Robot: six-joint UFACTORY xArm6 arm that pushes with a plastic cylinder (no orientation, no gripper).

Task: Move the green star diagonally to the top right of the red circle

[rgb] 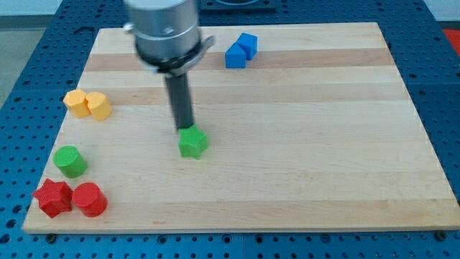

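The green star point(193, 143) lies on the wooden board point(302, 144), left of the middle. My tip point(186, 129) touches the star's top left edge. The red circle point(90, 199) stands near the board's bottom left corner, far to the left of and below the star. A red star point(54, 198) sits right beside the red circle, on its left.
A green circle point(70, 160) stands above the red pair. Two yellow blocks point(88, 104) sit together at the left edge. Two blue blocks point(241, 51) sit together near the top edge. The arm's grey body point(164, 29) hangs over the board's top left.
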